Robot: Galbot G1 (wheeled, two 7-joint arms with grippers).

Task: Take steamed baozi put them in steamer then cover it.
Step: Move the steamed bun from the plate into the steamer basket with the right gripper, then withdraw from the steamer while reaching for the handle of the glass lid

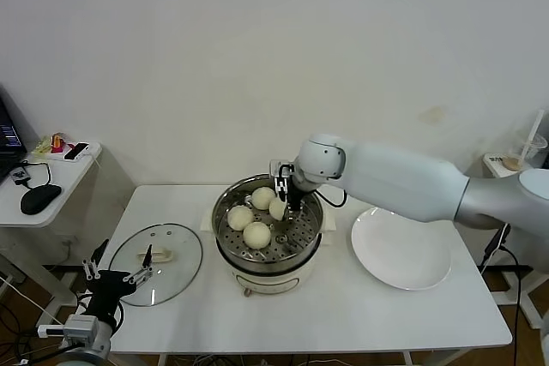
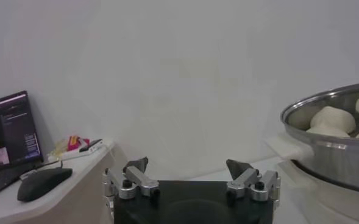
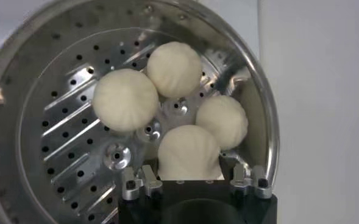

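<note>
Head view: four baozi [image 1: 256, 234] in the steamer [image 1: 268, 270].
Right gripper [image 3: 189, 180] clamps one bun; left gripper [image 2: 187, 173], lower left, gapes apart.

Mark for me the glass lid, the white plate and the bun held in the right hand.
glass lid [image 1: 157, 265], head view, on the glass beside its handle.
white plate [image 1: 401, 250], head view, on its bare middle.
bun [image 3: 189, 153], right wrist view, on its domed top, between the right hand's fingers.

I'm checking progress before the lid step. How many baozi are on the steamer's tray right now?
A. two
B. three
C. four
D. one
C. The right wrist view shows four baozi on the perforated tray of the steamer, the nearest between the right gripper's fingers.
</note>
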